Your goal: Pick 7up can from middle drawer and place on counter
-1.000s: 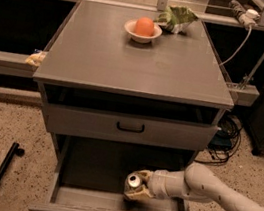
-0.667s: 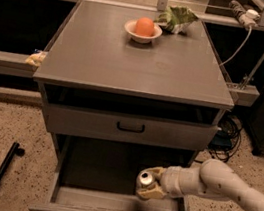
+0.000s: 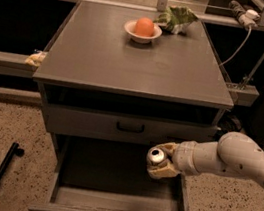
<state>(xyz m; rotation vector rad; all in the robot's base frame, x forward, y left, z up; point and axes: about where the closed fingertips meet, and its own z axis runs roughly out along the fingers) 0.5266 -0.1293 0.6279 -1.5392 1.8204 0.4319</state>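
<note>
At the lower left of the frame we see 1 black bar (image 3: 0,169) lying on the speckled floor, well apart from the cabinet. The counter (image 3: 129,64) fills the upper middle. Its near half is bare, and its far edge carries a bowl (image 3: 135,32) with an orange (image 3: 145,26) and a green bag (image 3: 177,18). Below it sits a shut grey drawer front (image 3: 93,123). Under that, the middle drawer (image 3: 109,177) is pulled out toward the bottom edge, its floor bare on the left and centre. At its right side, just below the shut front, the gripper (image 3: 159,159) has its 2 fingers (image 3: 167,147) closed around the 7up can (image 3: 156,156). The can's silver lid faces up toward us, so its long axis leans out of the drawer; the body is mostly hidden. The pale arm (image 3: 234,158) runs off to the right edge.
</note>
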